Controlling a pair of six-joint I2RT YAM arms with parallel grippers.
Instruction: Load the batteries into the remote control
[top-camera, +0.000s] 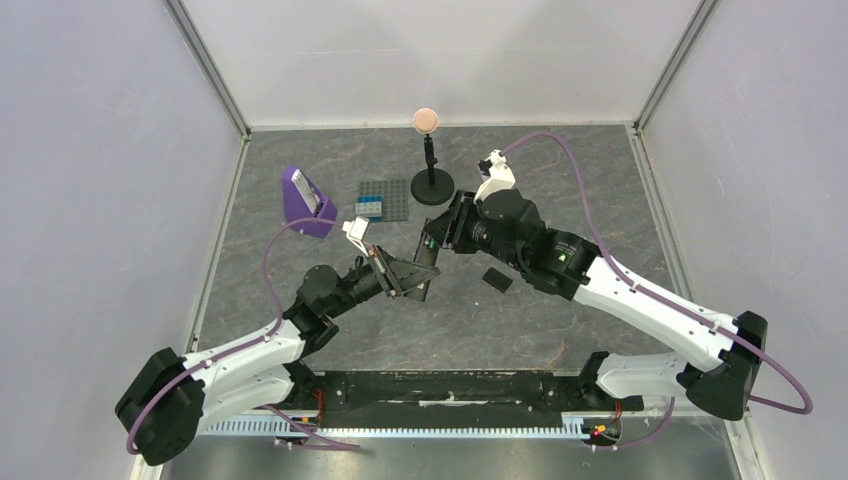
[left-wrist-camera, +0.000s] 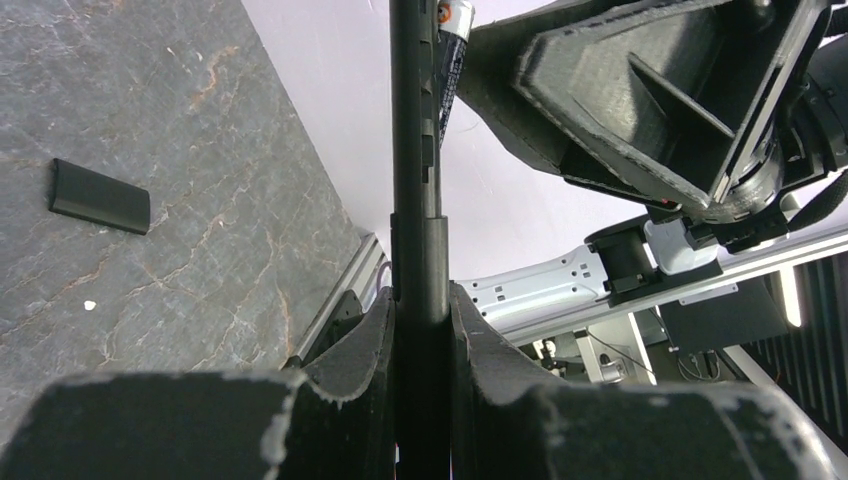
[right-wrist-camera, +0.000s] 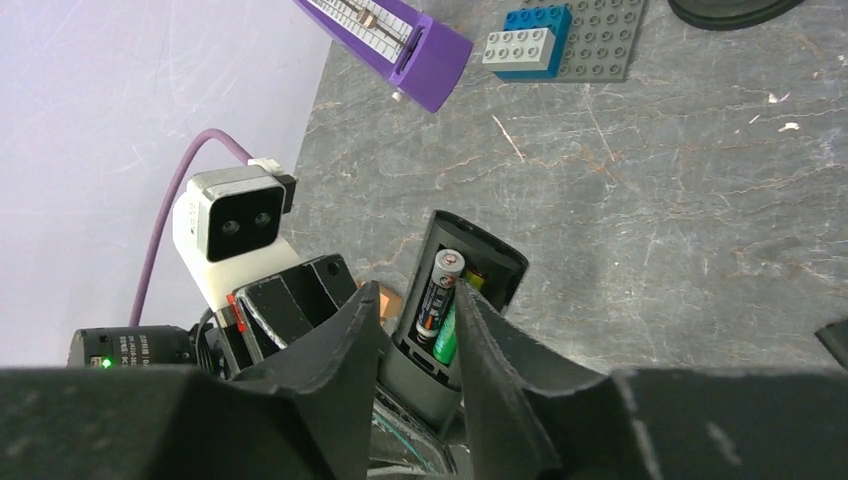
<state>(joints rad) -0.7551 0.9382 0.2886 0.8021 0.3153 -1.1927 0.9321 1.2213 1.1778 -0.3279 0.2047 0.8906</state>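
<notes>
A slim black remote control (right-wrist-camera: 478, 258) is being held up off the bench, near the middle of the workspace between the two arms. Its back is facing the right wrist camera, with the battery recess lying open. Two batteries (right-wrist-camera: 440, 310) are sitting side by side in that recess: a dark battery (right-wrist-camera: 436, 295) with a light metal tip, and a bright green battery (right-wrist-camera: 449, 340) just beside it, partly hidden. The left pincer (left-wrist-camera: 420, 300) is clamping one end of the remote edge-on between both fingers. The right pincer (right-wrist-camera: 413, 290) is standing narrowly parted over the recess, one finger on each side of the batteries (whether a finger is touching them cannot be told).

A small black flat piece (top-camera: 497, 280) is lying on the bench (top-camera: 480, 330), apart from the remote and near the right arm. The bench is showing a dark grey marbled surface. Sitting toward the far side are a purple wedge-shaped object (top-camera: 305, 200), a grey studded baseplate (top-camera: 395, 195) carrying blue and pale bricks, and a black stand (top-camera: 432, 185) topped with a peach ball. Plain white walls are enclosing the bench on three sides.
</notes>
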